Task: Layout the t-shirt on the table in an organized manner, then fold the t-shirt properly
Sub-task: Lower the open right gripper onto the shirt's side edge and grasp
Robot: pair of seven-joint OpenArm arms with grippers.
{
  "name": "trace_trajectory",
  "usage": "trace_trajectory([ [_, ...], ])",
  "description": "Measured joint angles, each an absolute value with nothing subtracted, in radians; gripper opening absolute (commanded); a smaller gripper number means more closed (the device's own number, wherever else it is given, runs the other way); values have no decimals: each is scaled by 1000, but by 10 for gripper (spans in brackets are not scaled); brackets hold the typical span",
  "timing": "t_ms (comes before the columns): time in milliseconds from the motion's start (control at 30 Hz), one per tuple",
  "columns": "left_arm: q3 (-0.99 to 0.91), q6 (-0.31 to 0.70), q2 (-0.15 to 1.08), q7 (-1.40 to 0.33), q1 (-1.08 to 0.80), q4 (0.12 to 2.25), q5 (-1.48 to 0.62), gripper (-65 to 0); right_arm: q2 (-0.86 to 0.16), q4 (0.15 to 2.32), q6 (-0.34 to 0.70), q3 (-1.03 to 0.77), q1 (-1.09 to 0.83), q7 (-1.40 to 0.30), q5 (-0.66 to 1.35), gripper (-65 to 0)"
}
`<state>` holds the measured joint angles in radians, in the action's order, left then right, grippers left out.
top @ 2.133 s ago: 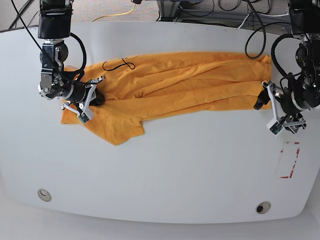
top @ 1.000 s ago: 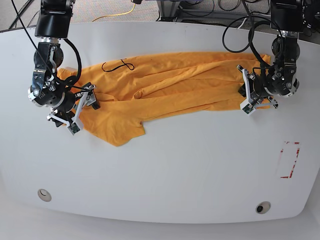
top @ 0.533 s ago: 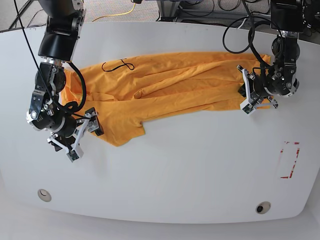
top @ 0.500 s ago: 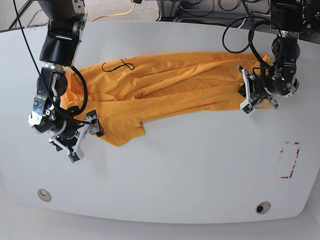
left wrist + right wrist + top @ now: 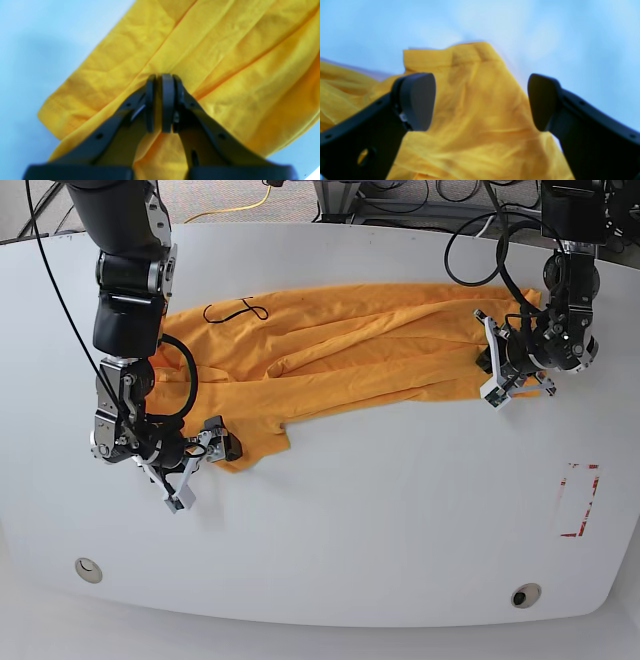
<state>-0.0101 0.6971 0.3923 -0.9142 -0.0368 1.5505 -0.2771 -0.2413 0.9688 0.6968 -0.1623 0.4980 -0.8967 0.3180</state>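
Table (image 5: 400, 510) — t-shirt (image 5: 340, 350) pinched left, framed right.

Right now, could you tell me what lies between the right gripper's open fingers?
In the right wrist view, the right gripper is open, and between its fingers lies a rumpled corner of the t-shirt, with white table beyond.

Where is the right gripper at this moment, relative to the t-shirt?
In the base view the right gripper is at the left, open, at the lowest corner of the t-shirt, far from the left gripper.
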Motion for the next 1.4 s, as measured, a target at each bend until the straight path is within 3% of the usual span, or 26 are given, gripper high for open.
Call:
trace_trajectory([
  [533,-11,698,392,-915,-36,1551,-277,-624,-253,814,700,-162,500,-720,329,-120],
  [633,-11,698,392,-915,-36,1551,-277,-624,-252,814,699,-162,500,-718,329,-220],
  [767,-11,697,392,-915,-36,1551,-277,-624,-252,814,696,-162,499,-729,321,-434],
  [900,-11,697,392,-915,-36,1551,-277,-624,-251,811,696,-162,494,-736,321,-582],
  [1133,-11,698,392,-915,-36,1551,-277,-624,-251,844,695,-59,496,-746,328,-590],
  [1400,-11,698,392,-915,-36,1550,-277,-624,-238,1085,697,-113,447,-961,325,-590],
])
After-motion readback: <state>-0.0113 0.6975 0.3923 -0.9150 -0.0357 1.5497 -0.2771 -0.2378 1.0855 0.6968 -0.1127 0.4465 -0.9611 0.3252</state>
